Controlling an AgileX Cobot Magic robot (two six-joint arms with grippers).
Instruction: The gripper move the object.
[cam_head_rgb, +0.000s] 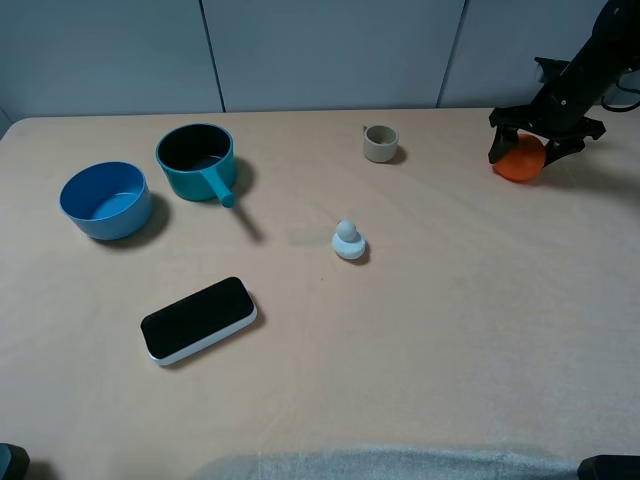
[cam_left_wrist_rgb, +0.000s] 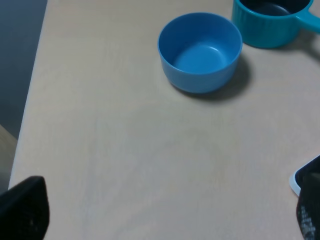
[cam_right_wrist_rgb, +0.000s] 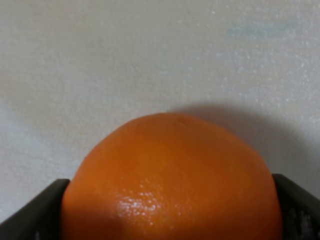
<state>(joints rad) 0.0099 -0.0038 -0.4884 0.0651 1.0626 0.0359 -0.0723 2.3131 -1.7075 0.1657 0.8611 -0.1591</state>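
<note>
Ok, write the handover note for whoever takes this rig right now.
Right gripper: jaws closed against both sides of the mandarin, at the far right of the table.
Left gripper: open, holding nothing, raised well above the table.
Done: mandarin grasped; it seems not yet lifted off the table.
Left: lift it and move it; the destination is not shown.

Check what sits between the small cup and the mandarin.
Nothing: in the exterior high view, only bare table runs between the cup and the mandarin.
</note>
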